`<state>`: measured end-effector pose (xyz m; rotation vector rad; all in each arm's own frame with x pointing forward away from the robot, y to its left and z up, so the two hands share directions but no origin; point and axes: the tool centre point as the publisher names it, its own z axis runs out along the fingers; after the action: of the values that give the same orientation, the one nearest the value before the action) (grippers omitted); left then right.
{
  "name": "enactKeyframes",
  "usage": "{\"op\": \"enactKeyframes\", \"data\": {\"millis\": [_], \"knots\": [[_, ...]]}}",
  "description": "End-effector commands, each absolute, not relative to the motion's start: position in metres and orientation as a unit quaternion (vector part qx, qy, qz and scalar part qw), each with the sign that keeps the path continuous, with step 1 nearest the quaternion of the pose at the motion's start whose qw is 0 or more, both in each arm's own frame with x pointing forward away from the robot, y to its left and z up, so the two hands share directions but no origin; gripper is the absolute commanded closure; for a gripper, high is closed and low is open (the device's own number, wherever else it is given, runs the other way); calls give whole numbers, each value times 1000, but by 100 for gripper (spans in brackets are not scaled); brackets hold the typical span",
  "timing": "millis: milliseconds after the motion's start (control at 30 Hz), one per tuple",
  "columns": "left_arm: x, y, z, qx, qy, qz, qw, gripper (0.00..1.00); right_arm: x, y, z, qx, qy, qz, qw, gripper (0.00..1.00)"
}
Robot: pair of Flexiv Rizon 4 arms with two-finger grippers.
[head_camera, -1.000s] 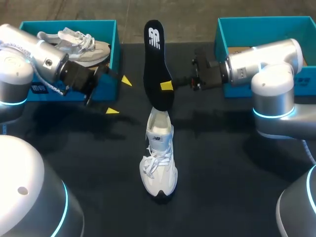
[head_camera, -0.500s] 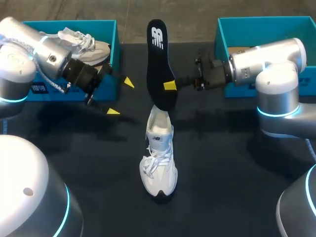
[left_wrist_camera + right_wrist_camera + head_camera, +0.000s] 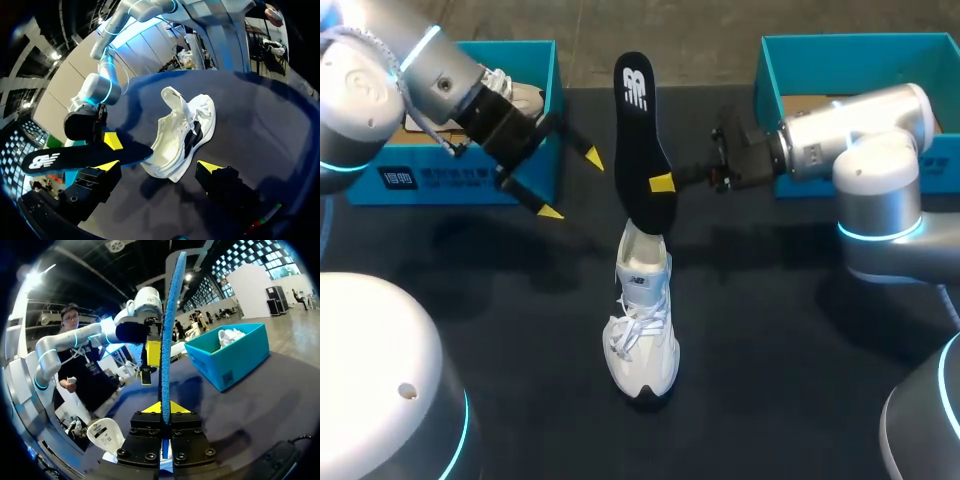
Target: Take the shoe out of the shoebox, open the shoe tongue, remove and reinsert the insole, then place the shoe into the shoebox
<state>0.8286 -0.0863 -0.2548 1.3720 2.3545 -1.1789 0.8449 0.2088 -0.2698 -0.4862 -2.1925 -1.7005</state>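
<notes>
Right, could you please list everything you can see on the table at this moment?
shoe: 1, white, middle of the table, laces up.
insole: 1, black, gripped by the right end effector, lower end at the shoe's heel.
left shoebox: 1, teal, far left.
right shoebox: 1, teal, far right.
second shoe: 1, white, inside the left shoebox.
table: 1, black.
left end effector: open, empty, beside the left shoebox.
right end effector: shut on the insole.

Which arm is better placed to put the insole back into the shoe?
The right arm: the right gripper is shut on the insole, whose lower end is at the opening of the shoe. The left gripper is open and empty.
</notes>
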Motion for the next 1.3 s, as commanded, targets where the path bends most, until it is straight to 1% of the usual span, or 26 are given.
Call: {"op": "enactKeyframes", "data": {"millis": [33,467,833,1300], "knots": [[824,-84,-247,468,792,-382,92,0,843,217,-273,-182,-765,-597,162,100],[820,-90,-240,508,770,-368,119,0,838,228,-282,-190,-758,-601,167,100],[831,-96,-253,526,747,-379,143,0,834,225,-290,-193,-756,-601,172,100],[834,-109,-269,527,734,-402,146,0,827,218,-303,-206,-752,-604,166,100]]}}
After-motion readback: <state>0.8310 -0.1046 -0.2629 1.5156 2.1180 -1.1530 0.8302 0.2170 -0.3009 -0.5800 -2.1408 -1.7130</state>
